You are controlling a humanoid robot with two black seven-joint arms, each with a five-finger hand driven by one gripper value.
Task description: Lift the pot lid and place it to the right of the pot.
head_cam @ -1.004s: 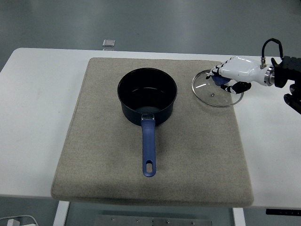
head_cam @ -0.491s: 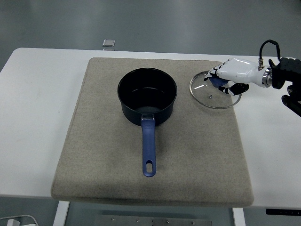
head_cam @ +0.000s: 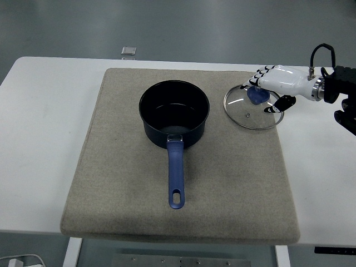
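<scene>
A lab-like test room: bare white table (head_cam: 44, 139), grey floor (head_cam: 167, 28), no furnishings.

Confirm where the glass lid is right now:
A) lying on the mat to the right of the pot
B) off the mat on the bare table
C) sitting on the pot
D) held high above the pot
A: the glass lid lies flat on the mat, right of the open pot.

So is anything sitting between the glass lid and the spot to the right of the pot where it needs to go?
Nothing visible does. The glass lid already lies flat on the grey mat to the right of the pot, apart from it. The right hand is over the lid's blue knob, fingers spread.
</scene>
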